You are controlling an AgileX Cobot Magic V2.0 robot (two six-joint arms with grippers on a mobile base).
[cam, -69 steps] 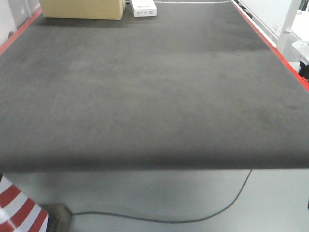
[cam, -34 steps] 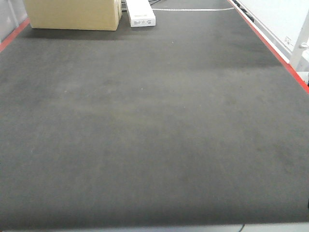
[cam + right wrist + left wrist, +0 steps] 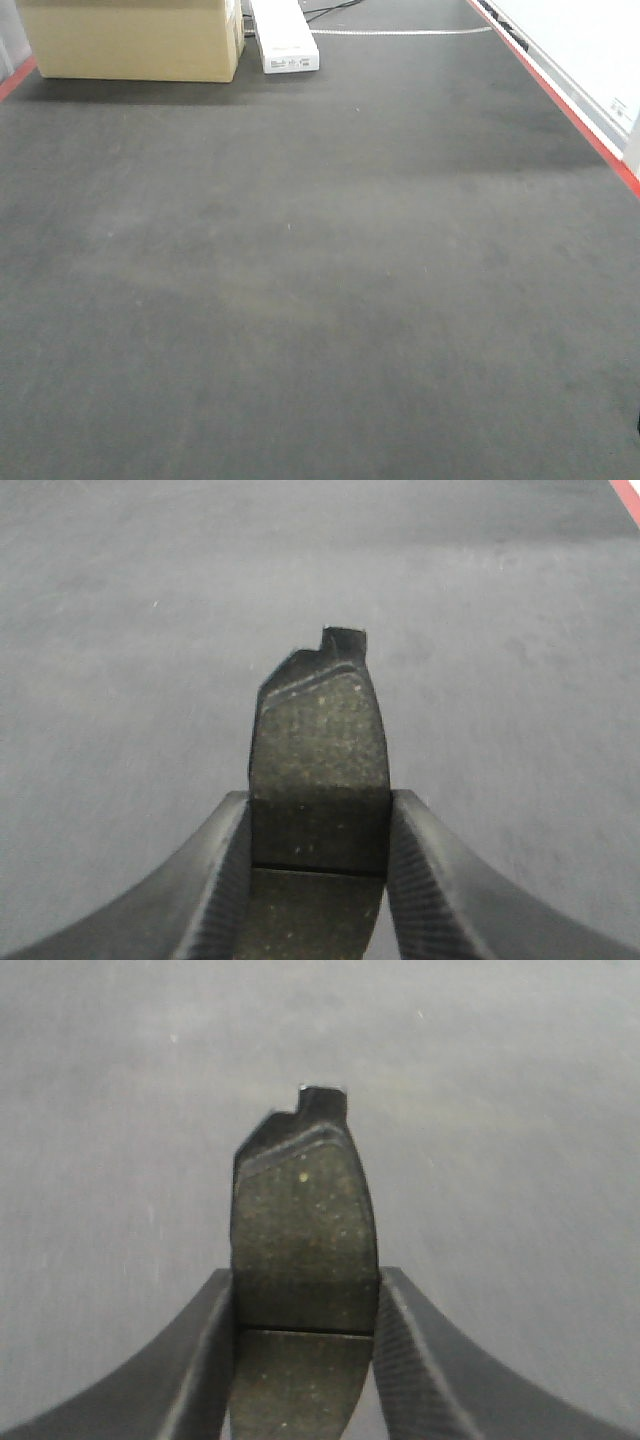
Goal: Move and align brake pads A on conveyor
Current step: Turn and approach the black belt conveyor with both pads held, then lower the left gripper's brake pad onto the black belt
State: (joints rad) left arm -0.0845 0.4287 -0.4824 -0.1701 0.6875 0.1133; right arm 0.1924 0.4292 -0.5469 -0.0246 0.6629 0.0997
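In the left wrist view a dark grey brake pad (image 3: 303,1230) with a thin groove across its middle is clamped between the jaws of my left gripper (image 3: 305,1305), held above the conveyor (image 3: 500,1110). The right wrist view is alike: my right gripper (image 3: 318,825) is shut on a second brake pad (image 3: 320,745), its notched backing plate pointing away, over the grey belt (image 3: 130,630). The front view shows only the bare belt (image 3: 320,300); neither gripper nor any pad appears there.
A cardboard box (image 3: 130,40) and a white oblong box (image 3: 283,40) sit at the belt's far end. A red strip (image 3: 570,110) edges the belt on the right, another (image 3: 15,80) at the far left.
The front view has advanced over the belt: its near edge, the floor and the cable have dropped out of frame, and the cardboard box and white box look closer.
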